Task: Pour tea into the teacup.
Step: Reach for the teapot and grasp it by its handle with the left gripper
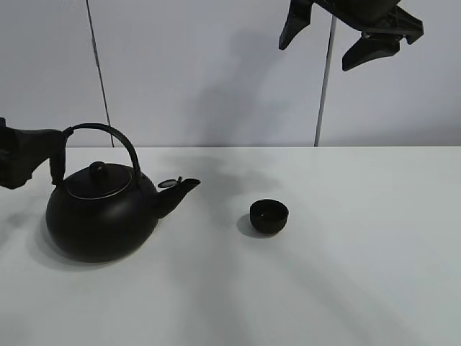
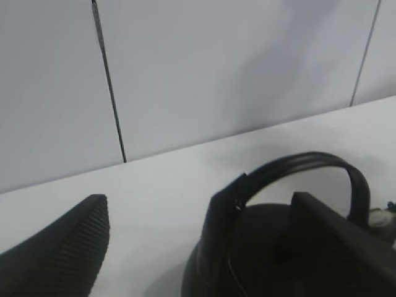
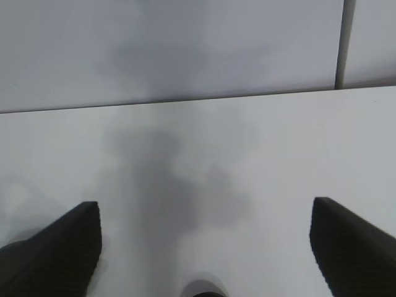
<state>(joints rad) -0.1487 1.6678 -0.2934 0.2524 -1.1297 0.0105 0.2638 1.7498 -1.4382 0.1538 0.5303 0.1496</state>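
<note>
Your teacup sits upright on the white desk, near the middle. The big black kettle stands a little apart from it, on the left side of the high view. Its lid is on and its spout points at the cup. Your left hand is at the kettle's handle. It is wide apart, with one finger on each side of the handle's end, and you cannot tell if it touches. Your right hand hangs high above the desk, fingers spread wide, holding nothing.
</note>
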